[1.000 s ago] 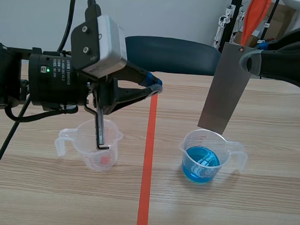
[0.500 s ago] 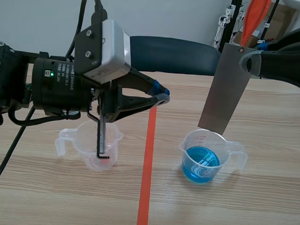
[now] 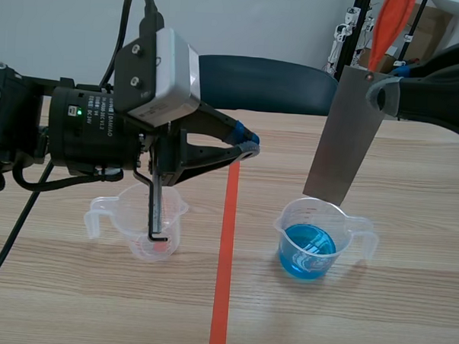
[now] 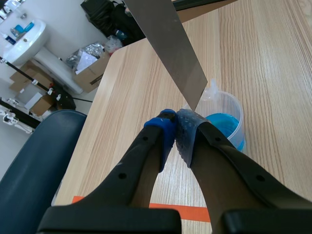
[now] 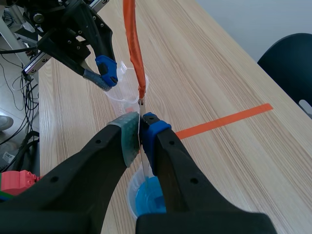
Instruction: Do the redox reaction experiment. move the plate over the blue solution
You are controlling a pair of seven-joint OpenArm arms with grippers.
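1. Metal plate (image 3: 345,135): a grey sheet hanging tilted, gripped at its top corner by the right hand (image 3: 379,93), with an orange strip (image 3: 388,26) rising from that corner. Its lower edge is right at the far rim of the measuring cup (image 3: 341,222) that holds the blue solution (image 3: 308,252). I cannot tell whether it touches the rim
2. The cup stands on the surface (image 3: 407,302), to the right of the tape line (image 3: 225,248)
3. Step in hand, as I judge it: bringing the plate over the solution. This looks nearly done, though the edge sits over the far rim, not the liquid's middle
4. The left hand (image 3: 242,142) is clenched on nothing, its pads pressed together. It is raised above a clear cup (image 3: 139,225) to the left of the tape line and seems to play no part
5. The next move calls for a small shift toward the near side to centre the edge over the blue. It needs a firm grip and care not to knock the light cup
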